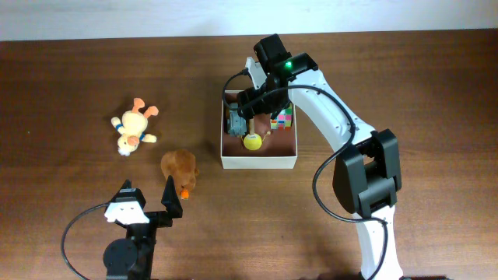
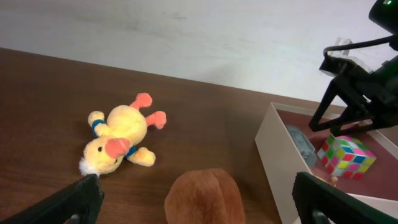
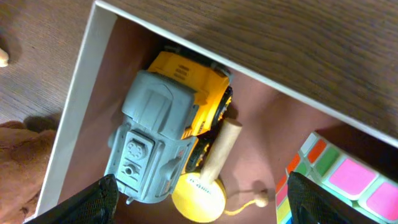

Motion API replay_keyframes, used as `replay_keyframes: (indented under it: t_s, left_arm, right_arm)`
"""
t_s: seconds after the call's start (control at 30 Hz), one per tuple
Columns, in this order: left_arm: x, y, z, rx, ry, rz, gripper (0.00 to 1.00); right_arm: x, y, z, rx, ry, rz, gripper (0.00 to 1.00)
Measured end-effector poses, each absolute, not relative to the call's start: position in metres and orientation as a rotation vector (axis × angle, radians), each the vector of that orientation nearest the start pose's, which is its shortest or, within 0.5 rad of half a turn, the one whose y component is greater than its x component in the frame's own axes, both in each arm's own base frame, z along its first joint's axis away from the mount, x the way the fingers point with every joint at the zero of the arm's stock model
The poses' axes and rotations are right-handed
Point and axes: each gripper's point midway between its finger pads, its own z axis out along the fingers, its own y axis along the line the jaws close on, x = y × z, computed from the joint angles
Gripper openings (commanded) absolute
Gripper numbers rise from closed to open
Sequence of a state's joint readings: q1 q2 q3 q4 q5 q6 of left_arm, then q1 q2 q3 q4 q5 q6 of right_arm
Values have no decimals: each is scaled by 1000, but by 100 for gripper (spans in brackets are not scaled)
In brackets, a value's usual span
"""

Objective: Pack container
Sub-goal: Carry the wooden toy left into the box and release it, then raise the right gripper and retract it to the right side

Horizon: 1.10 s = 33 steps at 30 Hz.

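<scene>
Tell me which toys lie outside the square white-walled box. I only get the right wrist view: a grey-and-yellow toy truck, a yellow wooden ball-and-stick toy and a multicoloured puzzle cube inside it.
Observer: Two. A yellow plush duck with orange feet lies on the brown wooden table, well left of the container.
Operator: The other?
Observer: A brown plush toy lies between duck and container, apart from its left wall.
Operator: Is the left gripper holding either?
Observer: No. The left gripper is open and empty, the brown plush just ahead of its fingers.
</scene>
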State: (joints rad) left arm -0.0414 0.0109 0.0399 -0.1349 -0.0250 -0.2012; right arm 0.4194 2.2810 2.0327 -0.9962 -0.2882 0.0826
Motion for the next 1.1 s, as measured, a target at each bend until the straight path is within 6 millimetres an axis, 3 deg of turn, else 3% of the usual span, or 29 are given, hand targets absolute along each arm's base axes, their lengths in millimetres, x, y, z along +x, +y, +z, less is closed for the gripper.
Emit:
replay_keyframes:
  t_s: [0.2, 0.33, 0.4, 0.43, 0.5, 0.63, 0.73, 0.83, 1.1]
  left_arm:
    - [244, -6, 157, -153, 1672, -162, 99]
    - [244, -6, 157, -153, 1672, -162, 99]
    - [244, -6, 157, -153, 1672, -162, 99]
    - [244, -6, 157, -153, 1672, -162, 99]
    - [244, -6, 157, -153, 1672, -162, 99]
    - [244, -6, 157, -153, 1672, -162, 99]
    - [244, -6, 157, -153, 1672, -162, 99]
    - [244, -6, 157, -153, 1672, -162, 99]
    - [244, -6, 157, -153, 1672, -162, 99]
  right_arm:
    - [451, 256, 85, -547, 2821, 524, 91]
    - [445, 255, 99, -550, 2814, 539, 99]
    - [439, 251, 121, -546, 2808, 539, 99]
    - [438, 246, 148, -538, 2772, 528, 99]
    - [435, 231, 179, -510, 2750, 474, 99]
    - [435, 168, 236, -333, 2703, 282, 99]
    - [437, 106, 259, -109, 2690, 135, 99]
    - [438, 43, 260, 119, 2704, 15, 99]
    - [418, -82, 251, 551, 2725, -132, 99]
